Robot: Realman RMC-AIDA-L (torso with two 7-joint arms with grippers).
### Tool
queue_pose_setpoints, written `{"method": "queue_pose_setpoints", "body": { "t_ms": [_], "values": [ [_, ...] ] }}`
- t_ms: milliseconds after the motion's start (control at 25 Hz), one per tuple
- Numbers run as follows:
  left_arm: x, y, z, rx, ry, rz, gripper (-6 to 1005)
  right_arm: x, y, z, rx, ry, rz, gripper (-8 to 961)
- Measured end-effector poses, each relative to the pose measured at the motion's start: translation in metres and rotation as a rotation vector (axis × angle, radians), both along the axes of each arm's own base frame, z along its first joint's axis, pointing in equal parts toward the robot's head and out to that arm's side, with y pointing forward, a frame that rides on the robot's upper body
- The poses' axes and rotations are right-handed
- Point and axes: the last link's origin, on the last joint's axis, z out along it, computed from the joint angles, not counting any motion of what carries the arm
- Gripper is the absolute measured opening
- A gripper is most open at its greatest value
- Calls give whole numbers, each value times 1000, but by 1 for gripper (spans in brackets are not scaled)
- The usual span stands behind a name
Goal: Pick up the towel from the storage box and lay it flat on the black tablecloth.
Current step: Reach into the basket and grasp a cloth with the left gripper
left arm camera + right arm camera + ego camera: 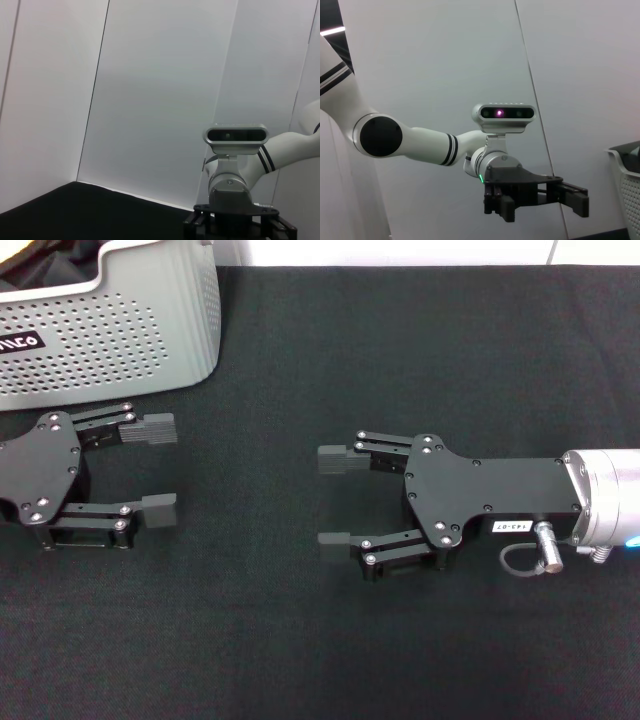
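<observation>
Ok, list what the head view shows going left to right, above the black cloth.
storage box at the far left corner → left gripper, open, just in front of the box → right gripper, open, near the middle. All are over the black tablecloth.

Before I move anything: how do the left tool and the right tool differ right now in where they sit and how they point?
The left tool sits just in front of the storage box; the right tool sits mid-cloth, farther from it. The left tool's fingers point toward the robot's right, the right tool's toward its left, facing each other. Both are open, empty, over the black tablecloth.
</observation>
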Motion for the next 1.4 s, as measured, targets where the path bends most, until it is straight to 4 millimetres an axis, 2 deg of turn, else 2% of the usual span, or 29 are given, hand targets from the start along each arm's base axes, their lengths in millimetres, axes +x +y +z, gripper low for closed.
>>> {"method": "queue_pose_setpoints", "body": {
  "t_ms": [840,1000,1120,1240,1400],
  "values": [
    [1,0,0,9,-23,26,828,9,-6,-1,5,1,-20,870],
    [12,15,26,111,-8,102,817,9,-6,-1,9,1,-19,870],
    [26,23,55,263,63,144,809,10,-6,-1,8,-1,-24,870],
    [41,28,87,445,162,223,801,15,-6,-2,7,-6,-43,871],
    [47,38,111,607,354,384,790,23,-10,-3,13,-4,-73,871]
  ]
}}
